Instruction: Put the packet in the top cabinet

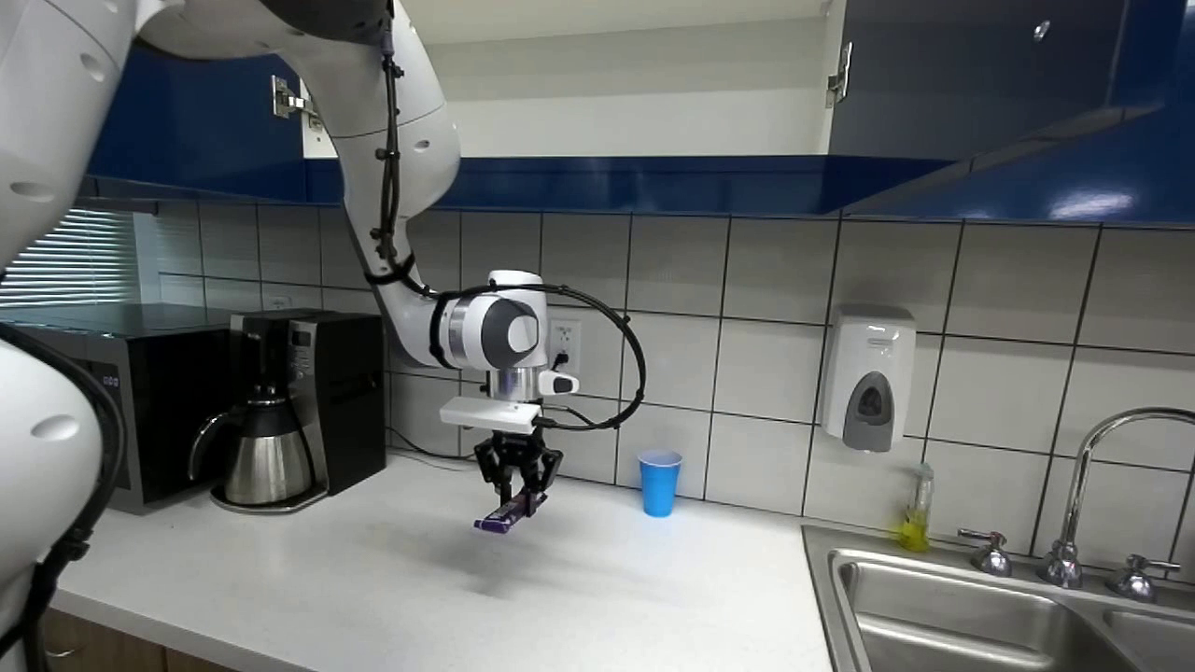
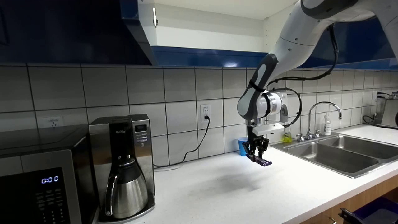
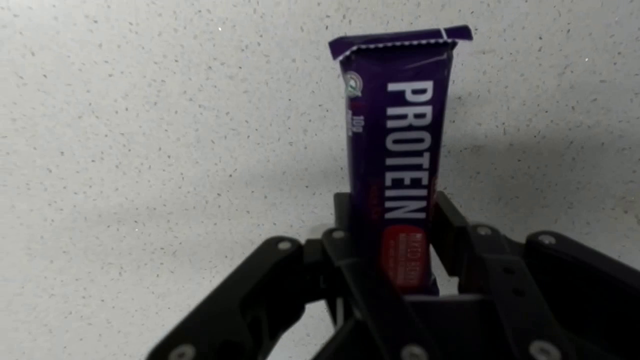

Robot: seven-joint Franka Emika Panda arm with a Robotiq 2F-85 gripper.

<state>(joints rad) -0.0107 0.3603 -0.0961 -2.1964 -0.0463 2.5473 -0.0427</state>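
Observation:
The packet is a dark purple protein bar wrapper with a red patch. It shows in the wrist view (image 3: 395, 135) and in both exterior views (image 1: 500, 517) (image 2: 262, 161). My gripper (image 1: 520, 502) is shut on the packet's sides, also seen in the wrist view (image 3: 392, 215). The packet lies flat between the fingers, above the white counter, with its shadow below. Part of its near end is hidden by the gripper. The top cabinet (image 1: 644, 121) is above and behind, with its dark blue doors open and white interior showing; it also shows in an exterior view (image 2: 208, 35).
A blue cup (image 1: 660, 485) stands by the tiled wall near the gripper. A coffee maker (image 1: 336, 401) and a microwave (image 2: 34, 180) are at one end. A sink (image 1: 952, 607) with a faucet (image 1: 1074, 495) is at the other. A soap dispenser (image 1: 870, 373) hangs on the wall.

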